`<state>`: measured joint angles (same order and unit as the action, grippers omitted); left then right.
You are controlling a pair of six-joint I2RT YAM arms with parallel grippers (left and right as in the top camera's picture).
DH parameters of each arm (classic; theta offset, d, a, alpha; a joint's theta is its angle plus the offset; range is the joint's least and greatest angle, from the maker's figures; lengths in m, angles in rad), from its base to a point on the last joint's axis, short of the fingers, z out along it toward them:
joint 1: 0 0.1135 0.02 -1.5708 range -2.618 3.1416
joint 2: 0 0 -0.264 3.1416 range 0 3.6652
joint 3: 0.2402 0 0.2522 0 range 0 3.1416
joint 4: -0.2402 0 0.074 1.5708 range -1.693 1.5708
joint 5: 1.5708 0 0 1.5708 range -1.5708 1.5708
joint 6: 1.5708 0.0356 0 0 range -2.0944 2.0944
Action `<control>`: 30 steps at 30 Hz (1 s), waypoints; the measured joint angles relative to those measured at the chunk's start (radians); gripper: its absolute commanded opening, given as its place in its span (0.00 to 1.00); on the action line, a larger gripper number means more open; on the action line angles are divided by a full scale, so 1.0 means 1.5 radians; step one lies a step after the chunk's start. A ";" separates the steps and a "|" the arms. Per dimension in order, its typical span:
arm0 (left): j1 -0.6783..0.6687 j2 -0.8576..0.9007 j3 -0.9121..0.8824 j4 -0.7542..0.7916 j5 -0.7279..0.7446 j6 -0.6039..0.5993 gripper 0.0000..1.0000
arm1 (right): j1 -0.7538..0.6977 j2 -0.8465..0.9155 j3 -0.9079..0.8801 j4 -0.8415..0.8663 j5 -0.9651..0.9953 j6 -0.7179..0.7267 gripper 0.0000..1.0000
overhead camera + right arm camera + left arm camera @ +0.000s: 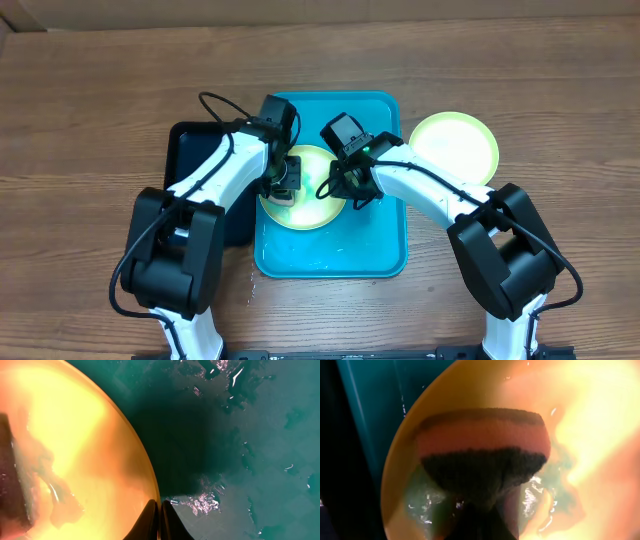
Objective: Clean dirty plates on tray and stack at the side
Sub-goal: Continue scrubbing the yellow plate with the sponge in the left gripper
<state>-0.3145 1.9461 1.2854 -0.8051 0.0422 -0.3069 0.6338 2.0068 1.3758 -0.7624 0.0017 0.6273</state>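
My left fingers (285, 182) clamp sponge (480, 450) on yellow-green plate (600, 420) in tray (375, 410); right fingers (159, 521) pinch its rim

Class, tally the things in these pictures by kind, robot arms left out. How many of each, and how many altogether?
Plates: 2 (yellow-green plate on the tray, yellow-green plate on the table)
Trays: 2 (turquoise tray, black tray)
Sponges: 1 (sponge)
Total: 5

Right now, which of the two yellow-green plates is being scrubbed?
The plate on the turquoise tray: the left jaws press a sponge onto it. The other plate sits alone on the table, right of the tray.
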 measured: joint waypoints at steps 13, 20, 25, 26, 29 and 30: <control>0.009 0.026 0.024 -0.007 0.306 0.068 0.04 | 0.000 0.000 -0.003 0.006 0.001 0.001 0.04; 0.010 -0.002 0.105 -0.039 0.270 0.059 0.04 | 0.000 0.000 -0.003 0.007 0.001 0.000 0.04; 0.010 -0.022 0.116 -0.071 0.150 0.037 0.04 | 0.000 0.000 -0.004 0.008 0.001 0.000 0.04; 0.010 -0.022 0.115 -0.072 0.132 0.034 0.04 | 0.000 0.000 -0.004 0.008 0.001 0.000 0.04; 0.010 -0.022 0.102 -0.071 0.077 0.025 0.04 | 0.000 0.000 -0.004 0.008 0.001 0.000 0.04; 0.010 -0.022 0.094 -0.070 0.063 0.021 0.04 | 0.000 0.000 -0.004 0.008 0.001 0.000 0.04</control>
<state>-0.2996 1.9133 1.4261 -0.9096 0.1368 -0.2749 0.6338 2.0068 1.3701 -0.7498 0.0032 0.6277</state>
